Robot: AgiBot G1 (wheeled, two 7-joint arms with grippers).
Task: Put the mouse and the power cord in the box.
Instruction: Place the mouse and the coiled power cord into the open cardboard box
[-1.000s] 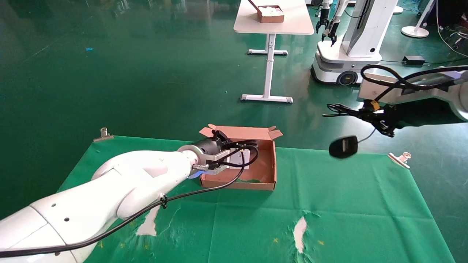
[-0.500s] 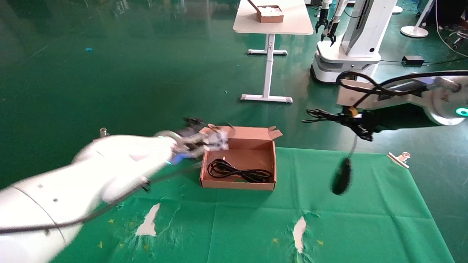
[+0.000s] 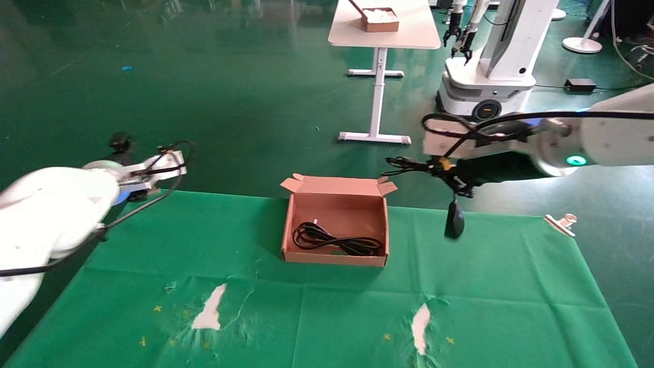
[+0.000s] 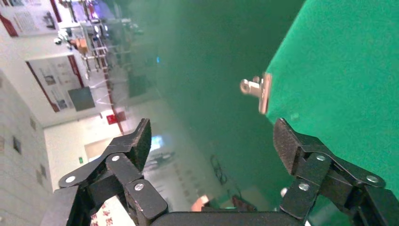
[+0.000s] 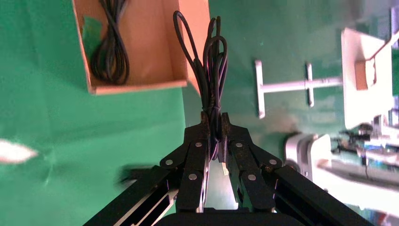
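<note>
The left tool (image 4: 211, 141) hangs past the green surface (image 3: 332, 306)'s far left corner, spread wide and holding nothing. The brown cardboard box (image 3: 335, 259) sits mid-surface with the thick black power cord (image 3: 334, 242) coiled inside. The right tool (image 5: 214, 126), clamped on the mouse's bunched thin wire (image 5: 211, 66), dangles the small black mouse (image 3: 453, 223), probably clear of the cloth, right of the box.

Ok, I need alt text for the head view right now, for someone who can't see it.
The right gripper hangs past the right end of the box, pinching the bundled wire of the mouse, which dangles over the green cloth. The power cord lies coiled inside the box. The left gripper is off at the cloth's far left corner, open.
</note>
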